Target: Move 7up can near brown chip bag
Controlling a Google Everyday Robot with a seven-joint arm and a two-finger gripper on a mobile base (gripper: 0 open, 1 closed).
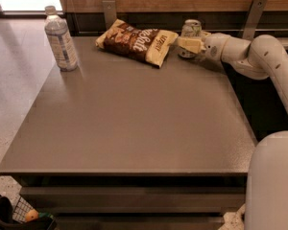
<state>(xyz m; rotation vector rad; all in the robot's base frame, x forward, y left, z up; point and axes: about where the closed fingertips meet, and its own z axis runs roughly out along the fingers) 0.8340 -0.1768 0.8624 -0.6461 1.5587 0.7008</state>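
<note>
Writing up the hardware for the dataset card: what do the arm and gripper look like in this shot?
The arm is smooth glossy white, built of rounded tubular segments with bulbous joints; a row of small dark dots runs along one link. No loose cables or sleeves show. The gripper, at the far right of the table by the 7up can, is cream-yellow and blocky.

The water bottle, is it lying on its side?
No, the water bottle stands upright at the back left of the table, far from the gripper at the 7up can.
</note>
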